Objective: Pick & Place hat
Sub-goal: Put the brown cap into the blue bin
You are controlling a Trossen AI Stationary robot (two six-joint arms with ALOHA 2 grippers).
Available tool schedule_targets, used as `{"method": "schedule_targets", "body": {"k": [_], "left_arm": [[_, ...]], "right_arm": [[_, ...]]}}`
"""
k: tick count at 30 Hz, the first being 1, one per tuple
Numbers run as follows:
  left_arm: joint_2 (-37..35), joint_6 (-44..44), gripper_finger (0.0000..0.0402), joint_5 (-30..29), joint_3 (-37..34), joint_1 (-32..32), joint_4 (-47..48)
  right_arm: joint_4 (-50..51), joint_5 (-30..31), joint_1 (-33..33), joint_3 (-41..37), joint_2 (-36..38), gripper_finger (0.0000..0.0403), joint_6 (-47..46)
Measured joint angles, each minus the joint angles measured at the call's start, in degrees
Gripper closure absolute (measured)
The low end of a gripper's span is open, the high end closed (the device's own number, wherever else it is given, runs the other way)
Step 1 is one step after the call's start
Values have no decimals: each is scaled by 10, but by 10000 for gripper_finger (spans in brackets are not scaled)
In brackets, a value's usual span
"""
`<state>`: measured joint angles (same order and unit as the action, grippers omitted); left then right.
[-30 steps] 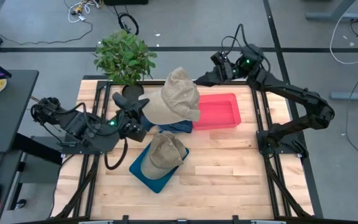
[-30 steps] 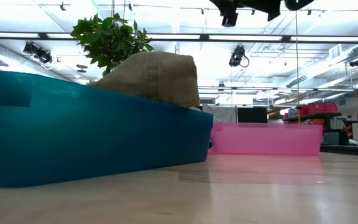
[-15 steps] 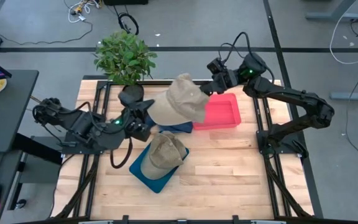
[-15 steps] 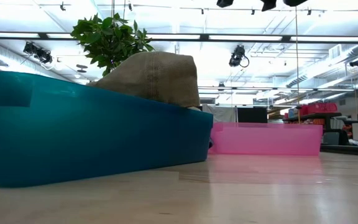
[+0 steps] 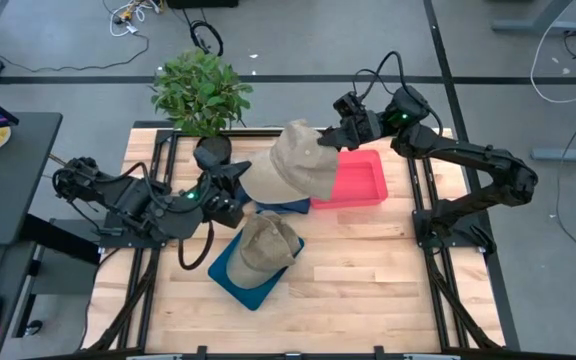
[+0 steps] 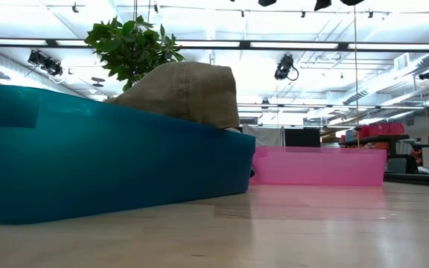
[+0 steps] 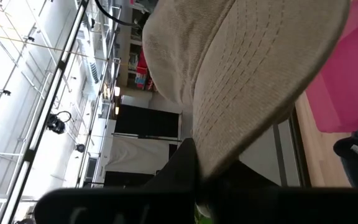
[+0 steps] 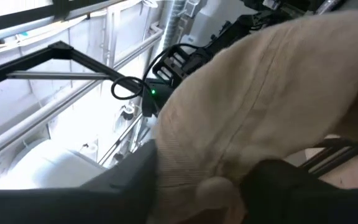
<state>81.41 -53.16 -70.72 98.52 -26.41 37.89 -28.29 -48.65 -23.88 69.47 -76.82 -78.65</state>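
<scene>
A tan hat (image 5: 290,165) hangs in the air between my two grippers, above the table's far middle and over the left end of the pink bin (image 5: 363,180). My left gripper (image 5: 230,190) is shut on the hat's left side. My right gripper (image 5: 340,137) is closing on its far right side. A second tan hat (image 5: 266,245) rests crown up in the teal bin (image 5: 230,277); the low view shows this hat (image 6: 185,89) above the bin's wall (image 6: 110,164). My left gripper pinches the hat's stitched brim (image 7: 229,118) at its edge between its two fingers (image 7: 182,165), coming level from the table's left. The hat is lifted clear of the table. My right gripper has the hat's cloth (image 8: 210,186) between its two fingers (image 8: 135,180), reaching from the far right side. Which part of the hat this is I cannot tell. The hat is held clear of the pink bin.
A potted plant (image 5: 200,90) stands at the table's far left edge. A dark blue thing (image 5: 280,206) lies on the table below the held hat. Bare wood shows along the near edge and on the right half (image 5: 368,270).
My right gripper has come up and toward the hat from the far right and is now closing on it. The hat, still held by my left gripper, has shifted toward the table's right, over the pink bin's left end. My left gripper followed slightly rightward.
</scene>
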Motion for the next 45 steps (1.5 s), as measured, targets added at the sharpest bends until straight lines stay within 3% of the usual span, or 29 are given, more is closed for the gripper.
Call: {"method": "schedule_targets", "body": {"k": [6, 16, 28, 35, 39, 45], "left_arm": [[0, -1, 390, 1, 0, 9, 5], [0, 31, 374, 2, 0, 19, 7], [0, 143, 186, -4, 0, 19, 10], [0, 225, 108, -64, 0, 19, 60], [-4, 300, 91, -99, 0, 14, 118], [-14, 507, 86, -100, 0, 4, 258]], "right_arm": [[0, 2, 0, 0, 0, 359, -4], [1, 2, 4, 0, 0, 359, -12], [7, 6, 3, 1, 0, 359, -4], [7, 6, 3, 1, 0, 359, -4], [4, 6, 3, 1, 0, 359, -4], [-2, 7, 3, 1, 0, 359, 1]]}}
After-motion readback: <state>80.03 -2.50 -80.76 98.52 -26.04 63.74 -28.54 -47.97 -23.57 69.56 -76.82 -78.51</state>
